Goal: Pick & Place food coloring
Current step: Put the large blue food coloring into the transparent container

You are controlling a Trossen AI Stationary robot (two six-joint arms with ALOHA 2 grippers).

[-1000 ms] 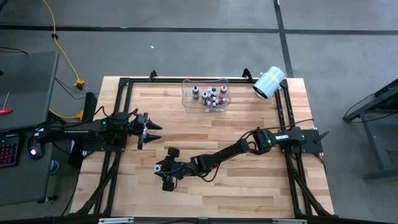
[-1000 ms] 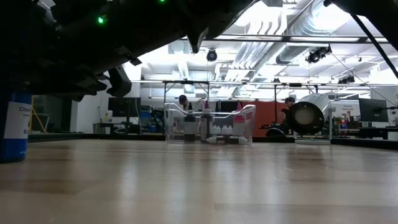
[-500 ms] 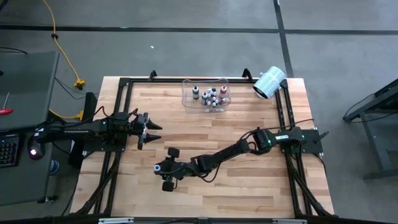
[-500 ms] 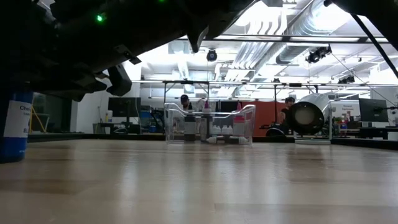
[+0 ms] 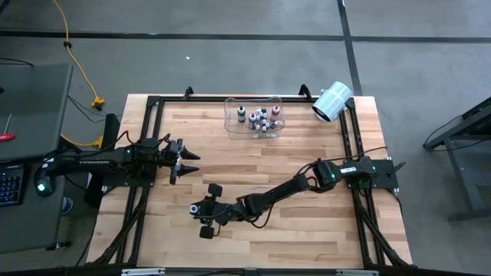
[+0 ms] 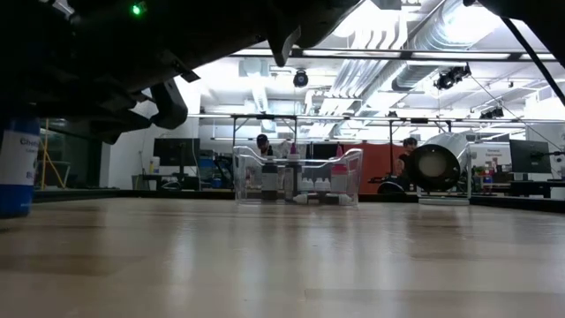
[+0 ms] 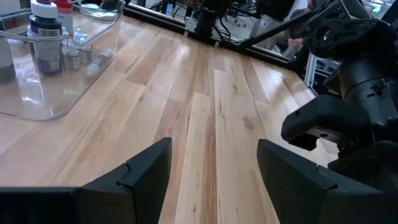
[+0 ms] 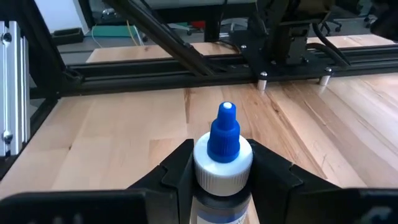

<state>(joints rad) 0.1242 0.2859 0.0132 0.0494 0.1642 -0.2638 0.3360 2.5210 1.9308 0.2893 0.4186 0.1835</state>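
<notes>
The right gripper (image 8: 221,180) is lifting a blue-capped bottle (image 8: 222,155); next, moving it toward the far bin (image 5: 253,116).

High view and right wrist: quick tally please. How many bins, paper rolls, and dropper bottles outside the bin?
Clear plastic bin: 1
White paper roll: 1
Dropper bottle outside the bin: 1, blue-tipped, between the right gripper fingers
Total: 3
Bottles in the bin are too crowded to count.
</notes>
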